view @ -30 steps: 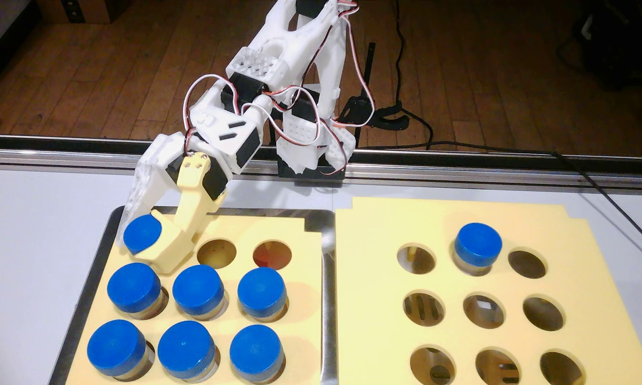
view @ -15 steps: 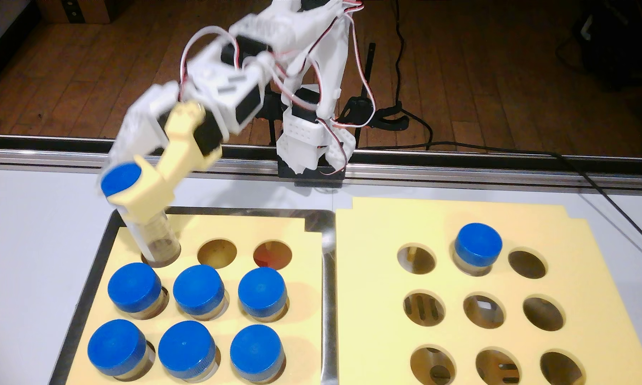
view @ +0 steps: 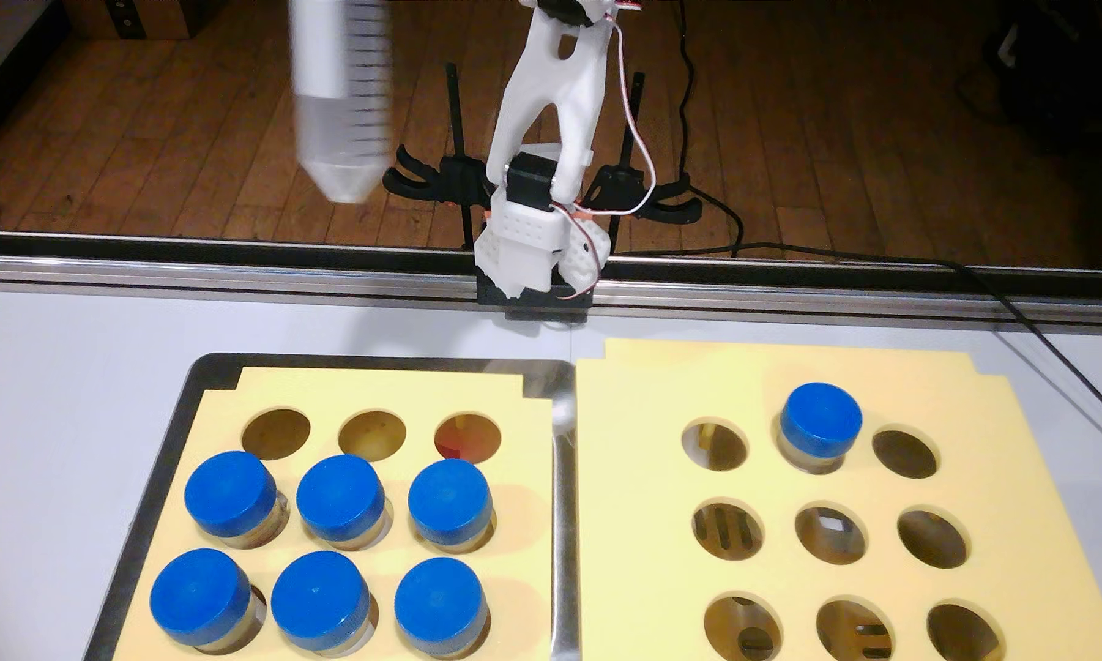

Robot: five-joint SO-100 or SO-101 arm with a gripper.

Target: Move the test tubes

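One clear test tube (view: 341,95) with black graduation marks and a conical tip hangs motion-blurred high at the top left of the fixed view, over the wooden floor behind the table. Its cap and my gripper are cut off by the top edge. Several blue-capped test tubes (view: 339,496) stand in two rows in the left yellow foam block (view: 523,457). The three holes (view: 277,433) in that block's back row are empty. A single blue-capped tube (view: 820,419) stands in the back middle hole of the right yellow foam block (view: 650,508).
The left foam lies in a metal tray (view: 564,508). The right foam has several empty holes (view: 831,534). My white arm (view: 554,95) rises from its base (view: 529,254), clamped to the aluminium rail at the table's back edge. Black cables run at the right.
The tube has come up out of the left foam's back-left hole and risen steeply. My gripper has left the picture at the top. That hole now stands empty.
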